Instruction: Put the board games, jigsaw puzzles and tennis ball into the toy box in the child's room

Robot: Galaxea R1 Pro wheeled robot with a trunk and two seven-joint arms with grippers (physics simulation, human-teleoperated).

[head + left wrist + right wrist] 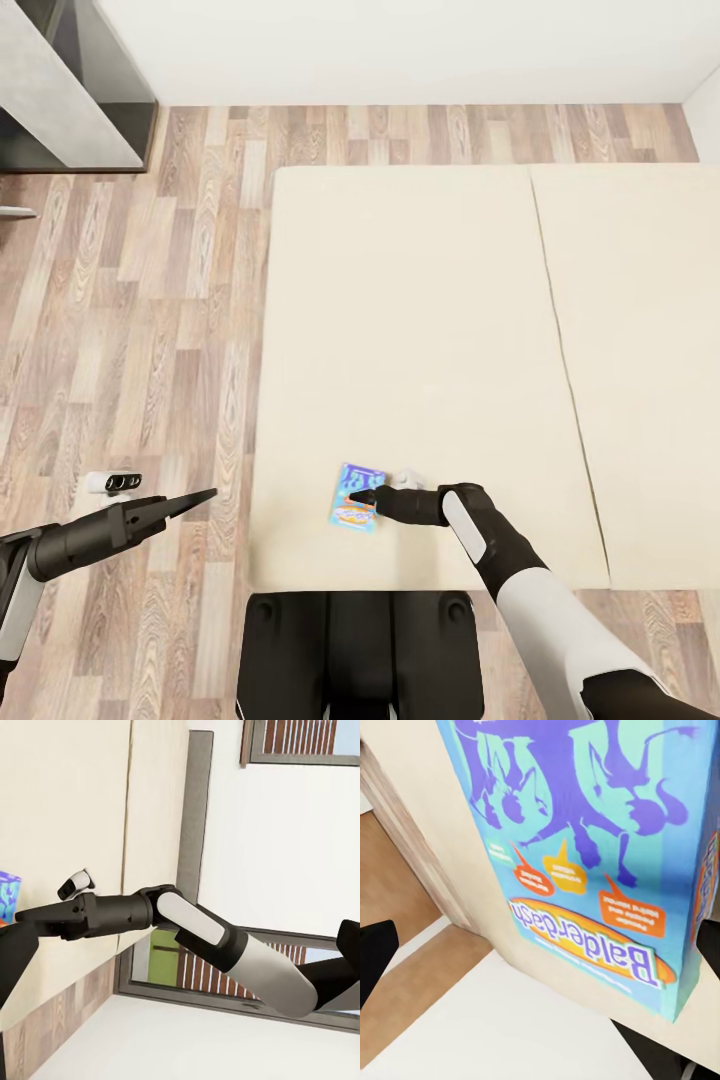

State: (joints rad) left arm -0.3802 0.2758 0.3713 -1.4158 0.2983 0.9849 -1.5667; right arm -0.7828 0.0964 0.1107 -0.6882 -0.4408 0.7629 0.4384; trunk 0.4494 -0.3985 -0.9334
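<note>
The right claw (362, 492) covers part of the blue board game (355, 497) in the head view, so its print there is too small to read and how the jaws stand cannot be told. In the right wrist view the game box (585, 847) runs off the frame's edge, and only dark slivers of the fingers (373, 952) show at the borders. The bed (420, 330) is cut off at the head view's right edge. The left claw (190, 500) shows as one thin dark point; any gap cannot be made out.

The small blue board game (585, 855) reads "Balderdash" in blue letters on an orange oval.
</note>
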